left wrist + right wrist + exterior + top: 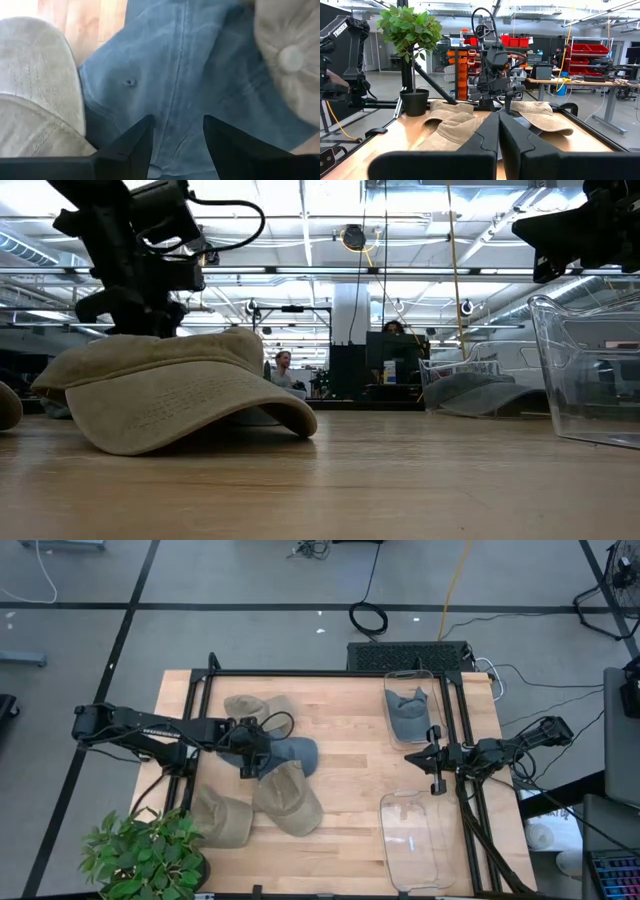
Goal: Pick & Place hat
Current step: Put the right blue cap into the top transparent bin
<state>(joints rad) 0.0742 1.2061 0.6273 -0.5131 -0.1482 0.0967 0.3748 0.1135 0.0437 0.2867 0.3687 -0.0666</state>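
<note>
A blue-grey hat (298, 752) lies on the wooden table, its crown (175, 65) up, among three tan hats (258, 708) (290, 798) (222, 818). My left gripper (250, 748) points steeply down over the blue-grey hat's near-left part. Its fingers are open, with the blue cloth showing between them (177, 120). Tan hats flank it on both sides (35, 90) (290, 60). My right gripper (435, 760) waits shut (498, 125) at the table's right, clear of everything. My left gripper comes at the blue-grey hat's crown (172, 135) from above, slanting down, one finger on either side of a seam. The fingertips (145, 130) stand close to the cloth, which lies flat. I cannot tell whether they touch it.
A clear bin (415, 705) at the far right holds another blue hat. A second clear bin (415, 838) stands at the near right. A potted plant (145, 855) sits at the near left corner. Bare wood lies in the table's middle.
</note>
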